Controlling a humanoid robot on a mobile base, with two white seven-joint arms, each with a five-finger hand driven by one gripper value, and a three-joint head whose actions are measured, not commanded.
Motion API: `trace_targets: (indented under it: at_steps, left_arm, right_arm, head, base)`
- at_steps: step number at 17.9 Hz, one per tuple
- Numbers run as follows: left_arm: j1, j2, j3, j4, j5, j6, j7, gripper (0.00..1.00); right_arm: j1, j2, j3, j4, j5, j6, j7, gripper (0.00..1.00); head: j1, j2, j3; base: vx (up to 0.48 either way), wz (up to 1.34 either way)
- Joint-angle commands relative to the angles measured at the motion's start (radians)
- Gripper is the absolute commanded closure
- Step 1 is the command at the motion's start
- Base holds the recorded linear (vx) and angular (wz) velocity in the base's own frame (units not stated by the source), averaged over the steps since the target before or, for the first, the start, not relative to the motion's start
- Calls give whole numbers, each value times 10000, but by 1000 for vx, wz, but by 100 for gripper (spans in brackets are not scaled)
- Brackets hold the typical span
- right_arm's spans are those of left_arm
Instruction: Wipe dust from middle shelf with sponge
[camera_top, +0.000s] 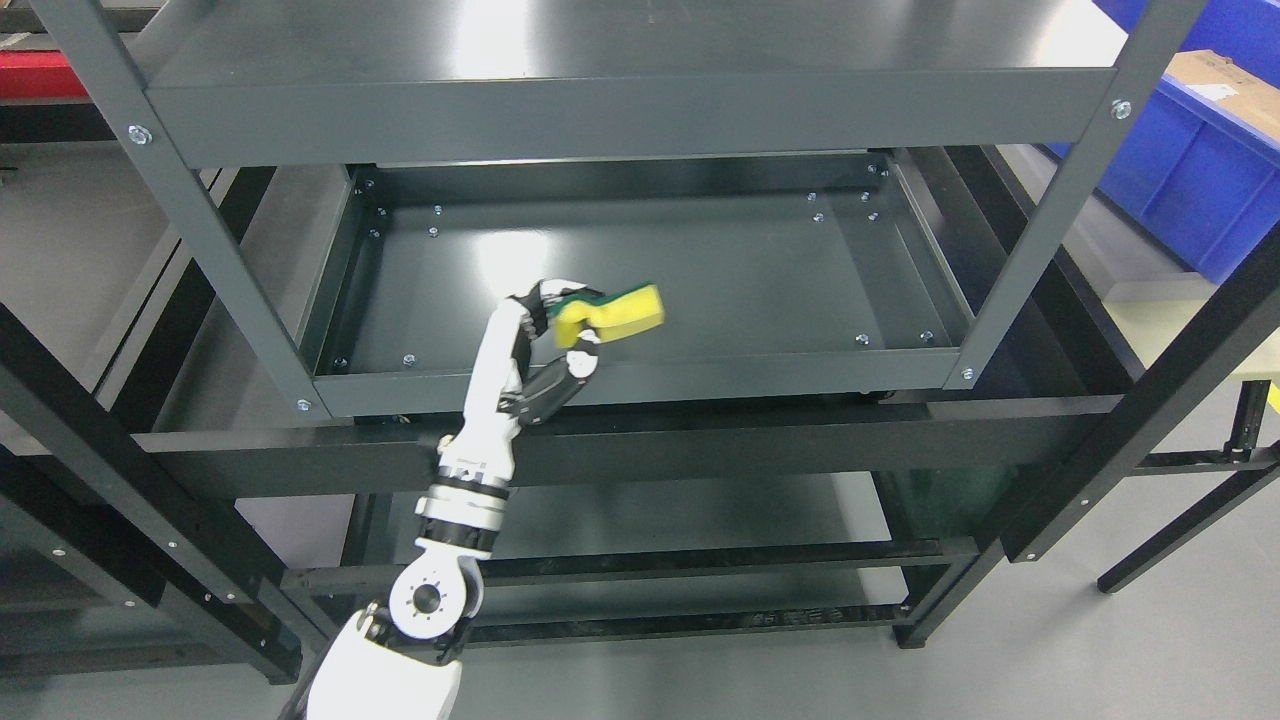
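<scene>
Head view, looking down on a dark grey metal shelving unit (640, 110). Left hand (545, 335) reaching up from the lower left of the picture, white forearm crossing the front rail, fingers (572, 372) clamped on a sponge (612, 312). Sponge yellow with a green scouring layer on top, tilted, sticking out to the right of the hand. Held over the middle shelf (720, 280), near its front edge and somewhat left of centre; whether touching the shelf surface or just above it, impossible to tell. Middle shelf a shallow tray with raised rims, screws showing in its corners and a bright glare patch left of centre. Blue bin (1200, 190) at the upper right, beyond the unit, with a cardboard box (1220, 85) in it.
</scene>
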Motion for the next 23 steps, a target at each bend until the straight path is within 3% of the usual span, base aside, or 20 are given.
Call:
trace_targets:
  at_steps: [1, 4, 9, 23]
  left_arm:
    - [1539, 104, 1963, -1545, 638, -541, 479, 99]
    - [2336, 104, 1824, -1775, 669, -1047, 850, 99]
    - [2384, 104, 2498, -1760, 1113, -1079, 819, 99]
    - [2568, 104, 2468, -1760, 1191, -1049, 788, 99]
  right_arm:
    - [0, -175, 14, -174, 0, 3, -24, 0]
    - [0, -175, -1, -174, 0, 3, -24, 0]
    - [0, -175, -1, -174, 0, 3, -24, 0]
    - [0, -175, -1, -174, 0, 3, -24, 0]
  head:
    - [0, 0, 0]
    - [0, 0, 0]
    - [0, 0, 0]
    - [0, 0, 0]
  base:
    - [0, 0]
    - [0, 0]
    - [0, 0]
    - [0, 0]
